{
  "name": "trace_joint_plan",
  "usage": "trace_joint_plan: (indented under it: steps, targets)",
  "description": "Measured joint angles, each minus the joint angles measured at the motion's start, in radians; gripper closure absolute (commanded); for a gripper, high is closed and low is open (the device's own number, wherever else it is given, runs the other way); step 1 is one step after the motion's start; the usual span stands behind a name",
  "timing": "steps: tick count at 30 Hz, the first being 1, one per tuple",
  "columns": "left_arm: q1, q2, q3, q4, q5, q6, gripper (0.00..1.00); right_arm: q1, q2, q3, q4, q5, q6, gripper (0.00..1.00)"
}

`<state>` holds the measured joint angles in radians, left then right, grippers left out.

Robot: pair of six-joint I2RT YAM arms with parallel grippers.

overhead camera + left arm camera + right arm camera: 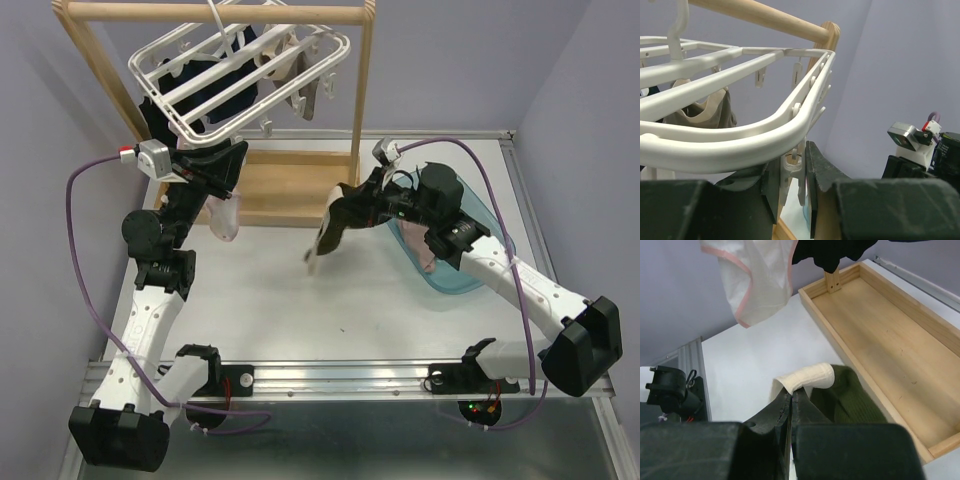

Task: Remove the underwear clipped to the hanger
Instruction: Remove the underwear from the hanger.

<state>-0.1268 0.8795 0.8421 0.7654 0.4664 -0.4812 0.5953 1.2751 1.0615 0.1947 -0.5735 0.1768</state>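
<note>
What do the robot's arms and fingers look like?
The left arm and right arm have white links with black joints and bases. A purple cable loops alongside each. The fingers are black and blocky.

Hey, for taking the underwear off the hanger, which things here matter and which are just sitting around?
Part of the job:
- hanger
- clipped underwear
- olive underwear, pinched in the right gripper
- left gripper, up at the hanger's rim
- teal bin, likely the drop spot

Just there:
- wooden rail stand
- purple cable
</note>
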Motion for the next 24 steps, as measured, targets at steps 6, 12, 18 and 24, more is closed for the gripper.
trace_joint_plan:
  steps: [6, 12, 18, 24]
  targets:
    - [0.000, -0.013, 0.000, -0.031, -0.005, 0.009, 0.59, -0.006, -0.005, -0.019, 0.000, 0.000, -0.005, 1.00]
    - [0.000, -0.057, 0.000, -0.094, -0.028, 0.027, 0.38, -0.020, -0.014, -0.032, 0.000, -0.005, -0.043, 0.99]
    - [0.000, -0.108, 0.010, -0.198, -0.046, 0.067, 0.22, -0.032, -0.039, -0.048, -0.002, -0.018, -0.103, 1.00]
    - [0.000, -0.156, 0.034, -0.332, -0.056, 0.122, 0.19, -0.039, -0.063, -0.048, -0.008, -0.023, -0.179, 0.99]
